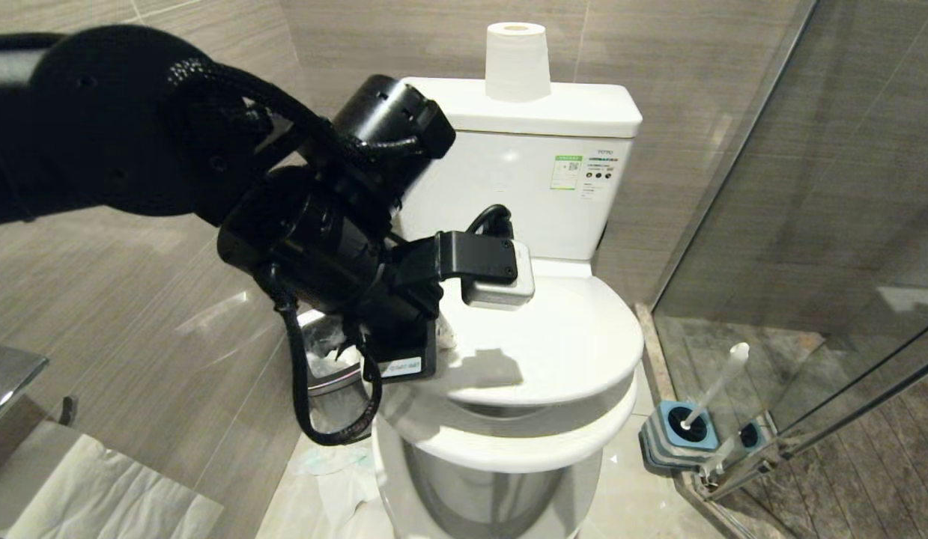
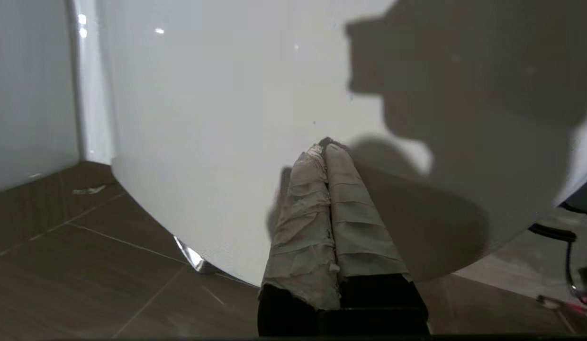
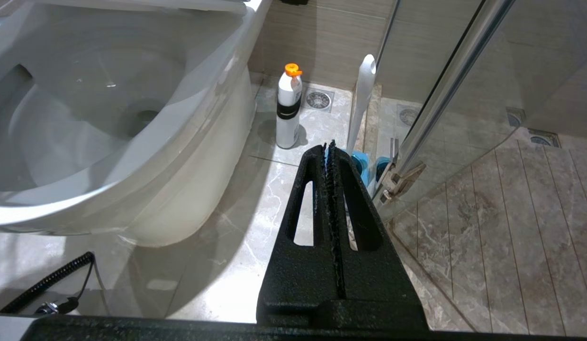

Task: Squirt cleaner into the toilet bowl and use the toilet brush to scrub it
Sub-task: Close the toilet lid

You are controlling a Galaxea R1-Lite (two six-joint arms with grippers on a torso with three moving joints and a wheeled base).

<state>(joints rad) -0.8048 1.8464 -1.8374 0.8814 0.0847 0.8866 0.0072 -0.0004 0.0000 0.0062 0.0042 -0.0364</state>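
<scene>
One toilet (image 1: pixel 553 352) fills the middle of the scene: glossy white ceramic, oval in the bowl, with a smooth plastic lid part-way raised and a boxy tank behind bearing a green-and-white sticker (image 1: pixel 567 172). A roll of paper (image 1: pixel 517 61) stands upright on the tank lid. From the right wrist view the bowl's outside (image 3: pixel 132 142) shows as a broad, shiny curve. The brush (image 1: pixel 714 389) stands to the right of the toilet, near the glass shower door (image 1: pixel 808 224); its slim whitish handle leans and ends in a rounded paddle tip, and its foot sits in a square blue-topped holder (image 1: pixel 681 438) with grey stripes down the sides. A white bottle (image 3: pixel 288 109) with an orange cap and a dark band stands upright on the marbled floor tiles, between the toilet's base and the brush. The left gripper (image 2: pixel 327 151) hangs over the left part of the lid, its two fingers wrapped in wrinkled grey tape, pressed together with nothing between them, tips at or just off the white surface. The right gripper (image 3: pixel 329 149) is low on the right, its black ribbed fingers likewise closed on nothing, pointing toward the brush. A steel bin (image 1: pixel 332 370) sits left of the toilet.
</scene>
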